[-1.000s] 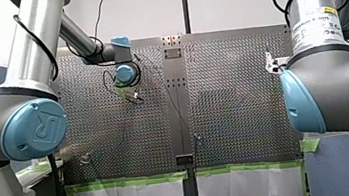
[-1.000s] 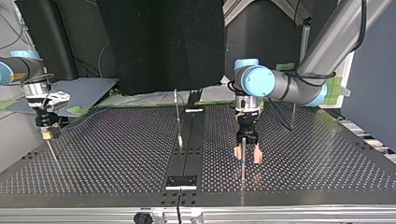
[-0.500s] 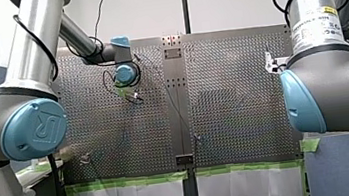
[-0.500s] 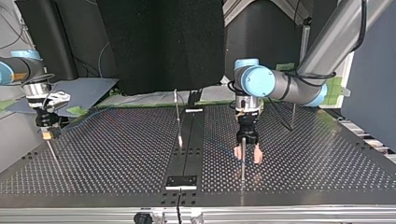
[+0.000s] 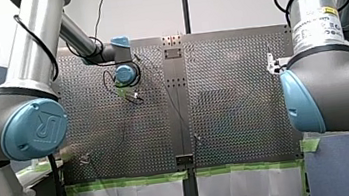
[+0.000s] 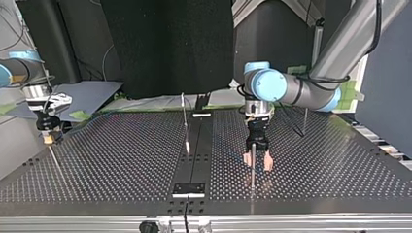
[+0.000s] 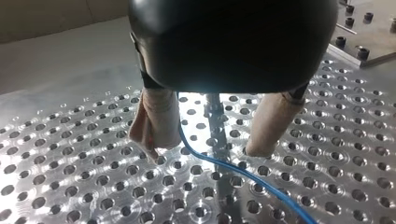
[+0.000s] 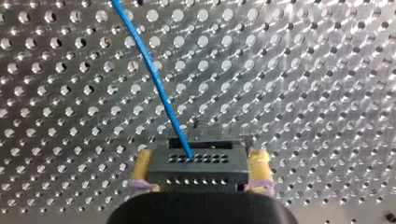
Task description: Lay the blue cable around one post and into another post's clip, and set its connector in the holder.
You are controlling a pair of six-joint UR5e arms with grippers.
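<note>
Right wrist view: my right end effector [image 8: 201, 163] is clamping the rigid connector [image 8: 205, 171], the best hold I'd judge, blue cable [image 8: 154, 79] trailing thin and floppy over the table [image 8: 303, 93], while my left end effector [image 7: 205, 149] is standing wide open, cable passing between.

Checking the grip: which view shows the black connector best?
The right wrist view: the black rectangular connector, blue cable attached, sits between the yellow-padded fingers. In the top view it is too small; the others don't show it.
</note>
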